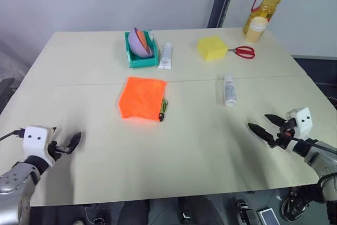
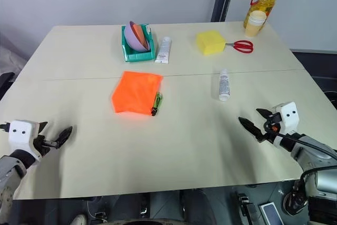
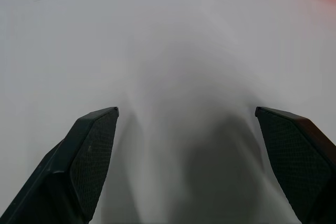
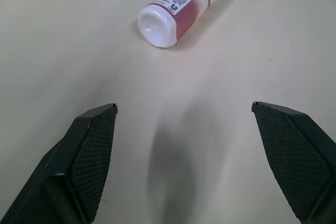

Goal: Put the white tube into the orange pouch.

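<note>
1. The white tube [image 1: 229,90] lies flat on the pale desk [image 1: 174,146], right of centre, cap end pointing toward the far edge.
2. Right tool [image 1: 265,124] hovers near the desk's near right corner, its two black fingers spread wide, nothing between them. The tube sits ahead of it and slightly to its left, clearly apart; in the right wrist view the tube [image 4: 181,6] lies beyond the open fingertips, base facing them.
3. The orange pouch [image 1: 142,98] lies flat near the desk's centre, left of the tube, with a lime-green and dark bit at its right edge. Pouch and tube are well apart.
4. Left tool [image 1: 71,143] sits low at the near left edge, fingers wide, empty; the pouch lies ahead of it and to its right.
</note>
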`<state>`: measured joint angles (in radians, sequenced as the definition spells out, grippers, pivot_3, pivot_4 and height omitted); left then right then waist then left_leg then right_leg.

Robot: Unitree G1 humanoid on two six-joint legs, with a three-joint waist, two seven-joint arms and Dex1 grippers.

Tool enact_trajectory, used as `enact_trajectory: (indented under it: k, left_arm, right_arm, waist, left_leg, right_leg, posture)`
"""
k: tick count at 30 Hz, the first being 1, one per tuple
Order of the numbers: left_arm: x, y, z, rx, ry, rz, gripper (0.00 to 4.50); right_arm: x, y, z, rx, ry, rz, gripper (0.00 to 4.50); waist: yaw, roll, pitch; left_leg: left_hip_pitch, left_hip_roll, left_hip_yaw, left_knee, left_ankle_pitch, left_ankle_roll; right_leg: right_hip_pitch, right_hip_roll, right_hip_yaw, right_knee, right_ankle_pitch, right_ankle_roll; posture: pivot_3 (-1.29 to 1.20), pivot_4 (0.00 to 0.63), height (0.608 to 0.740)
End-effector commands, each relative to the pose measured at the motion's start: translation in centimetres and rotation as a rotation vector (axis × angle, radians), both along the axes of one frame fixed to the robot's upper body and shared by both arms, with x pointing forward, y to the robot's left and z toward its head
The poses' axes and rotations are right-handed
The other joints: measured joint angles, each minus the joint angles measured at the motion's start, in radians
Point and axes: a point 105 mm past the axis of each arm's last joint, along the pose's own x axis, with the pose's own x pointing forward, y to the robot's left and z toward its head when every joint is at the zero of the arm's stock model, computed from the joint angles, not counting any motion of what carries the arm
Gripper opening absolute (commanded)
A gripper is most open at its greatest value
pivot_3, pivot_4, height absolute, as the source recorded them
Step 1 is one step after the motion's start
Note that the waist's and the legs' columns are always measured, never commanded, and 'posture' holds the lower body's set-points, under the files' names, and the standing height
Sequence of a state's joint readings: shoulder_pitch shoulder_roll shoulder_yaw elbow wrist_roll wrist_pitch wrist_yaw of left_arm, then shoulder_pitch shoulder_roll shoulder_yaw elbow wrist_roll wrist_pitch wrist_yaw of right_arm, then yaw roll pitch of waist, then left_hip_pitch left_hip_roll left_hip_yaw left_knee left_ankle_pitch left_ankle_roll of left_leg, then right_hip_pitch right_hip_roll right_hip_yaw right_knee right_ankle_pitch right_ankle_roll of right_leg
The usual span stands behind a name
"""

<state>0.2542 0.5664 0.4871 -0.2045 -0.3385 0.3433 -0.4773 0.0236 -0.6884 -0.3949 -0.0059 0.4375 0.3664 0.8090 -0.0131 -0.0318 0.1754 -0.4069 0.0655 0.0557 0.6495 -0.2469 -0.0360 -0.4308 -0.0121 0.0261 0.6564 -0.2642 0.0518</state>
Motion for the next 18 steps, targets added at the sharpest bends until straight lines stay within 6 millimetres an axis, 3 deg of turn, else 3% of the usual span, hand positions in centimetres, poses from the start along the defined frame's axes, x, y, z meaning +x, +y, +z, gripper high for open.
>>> enact_trajectory:
  k: [1, 7, 12, 18]
  left_arm:
    - [0.2, -0.3, 1.4, 0.021, -0.037, -0.019, 4.46]
    - [0.7, -1.7, 1.8, -0.003, -0.042, -0.081, 4.46]
    - [1.5, -3.8, 3.2, 0.009, -0.101, -0.172, 4.46]
    - [2.8, -8.6, 4.2, 0.171, -0.141, -0.415, 4.46]
  right_arm:
    - [0.2, 0.9, 1.5, -0.019, -0.051, 0.029, 4.28]
    - [0.7, 2.3, 2.1, -0.006, -0.077, 0.053, 4.28]
    - [1.5, 6.3, 3.7, 0.028, -0.123, 0.167, 4.28]
    - [1.1, 12.5, 5.3, 0.086, -0.175, 0.332, 4.28]
  waist:
    - [0.0, 0.0, 0.0]
    - [0.0, 0.0, 0.0]
    - [-0.002, 0.0, 0.0]
    - [0.002, 0.0, 0.0]
  left_leg:
    - [0.0, 0.0, 0.0, 0.0, 0.0, 0.0]
    - [0.0, 0.0, 0.0, 0.0, 0.0, 0.0]
    - [0.0, 0.0, 0.0, 0.0, 0.0, 0.0]
    - [0.0, 0.0, 0.0, 0.0, 0.0, 0.0]
  right_leg:
    - [0.0, 0.0, 0.0, 0.0, 0.0, 0.0]
    - [0.0, 0.0, 0.0, 0.0, 0.0, 0.0]
    - [0.0, 0.001, 0.0, 0.0, 0.0, 0.0]
    - [0.0, 0.001, 0.0, 0.0, 0.0, 0.0]
  posture:
    - [0.0, 0.15, 0.726]
    - [0.0, 0.15, 0.726]
    - [0.0, 0.15, 0.726]
    - [0.0, 0.15, 0.726]
